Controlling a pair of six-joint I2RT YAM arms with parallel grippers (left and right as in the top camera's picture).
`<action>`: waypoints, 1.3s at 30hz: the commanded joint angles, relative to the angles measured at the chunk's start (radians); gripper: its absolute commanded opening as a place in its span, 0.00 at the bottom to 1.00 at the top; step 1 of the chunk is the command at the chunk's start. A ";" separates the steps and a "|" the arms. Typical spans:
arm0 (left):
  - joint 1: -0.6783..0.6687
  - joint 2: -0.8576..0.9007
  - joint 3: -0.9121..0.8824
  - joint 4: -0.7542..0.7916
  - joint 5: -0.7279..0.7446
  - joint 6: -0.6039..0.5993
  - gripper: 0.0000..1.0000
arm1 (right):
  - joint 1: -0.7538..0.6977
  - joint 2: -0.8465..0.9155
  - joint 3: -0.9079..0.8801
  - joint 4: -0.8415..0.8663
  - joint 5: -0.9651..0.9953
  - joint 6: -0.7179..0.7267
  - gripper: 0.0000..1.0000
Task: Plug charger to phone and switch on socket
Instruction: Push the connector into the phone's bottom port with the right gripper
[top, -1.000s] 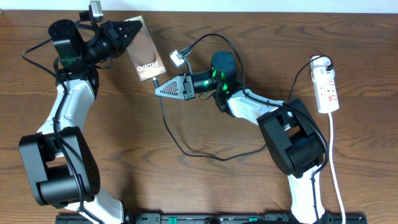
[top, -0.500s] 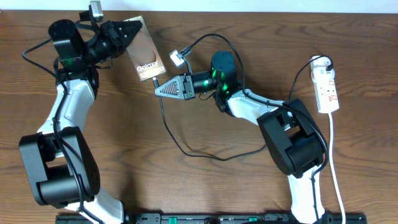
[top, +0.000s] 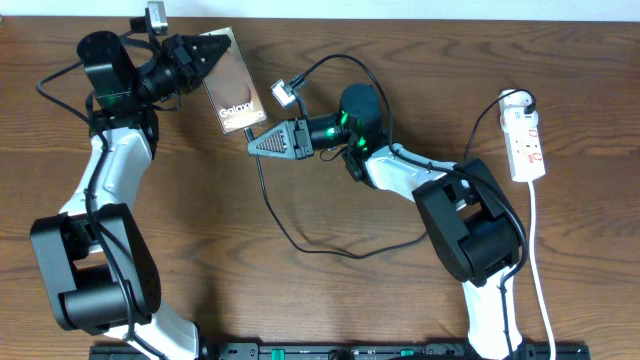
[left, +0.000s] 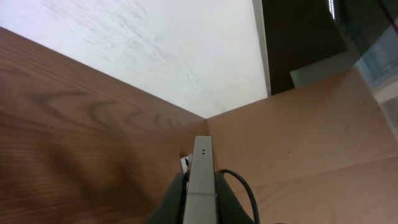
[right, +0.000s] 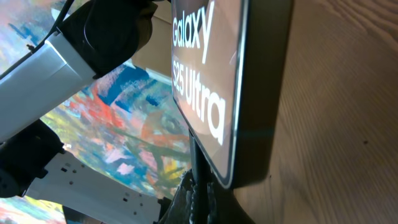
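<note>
Not much has moved in the last second. The phone (top: 230, 88) has shifted a hair toward the near edge of the table (top: 330, 310), and the right gripper (top: 256, 142) sits about where it was. The left gripper (top: 208, 52) is clamped on the phone's far end, holding it up off the wood at a slant with its lower end aimed at the right gripper's tips. The right fingers are pinched to a point and the charger (top: 290, 232) trails out from them, so I'd say they've got it near the tip.

Handling-wise, the phone is a stiff, slick slab (glassy face, probably pivots if you shove its free end), so clamping it firmly at one end seems right. The cable is light and floppy, and only a hold right behind the plug gives any real control.

What I can't make out is the plug tip itself and the phone's port. The right wrist view is mostly the phone (right: 249, 93) and its lettering, with dark blur underneath. The left wrist view is mostly table and background, with the phone (left: 201, 177) edge-on at the bottom. The socket (top: 526, 140) lies well off to the right, and its switch state is too small to read.
</note>
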 joint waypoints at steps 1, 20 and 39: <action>-0.012 -0.024 0.004 0.002 0.102 0.021 0.08 | -0.001 -0.003 0.007 0.013 0.091 0.015 0.01; -0.031 -0.021 0.003 0.002 0.187 0.054 0.08 | -0.018 -0.003 0.007 0.013 0.093 0.014 0.01; 0.026 -0.020 0.003 0.001 0.123 0.091 0.08 | -0.018 -0.003 0.007 0.014 0.037 0.010 0.99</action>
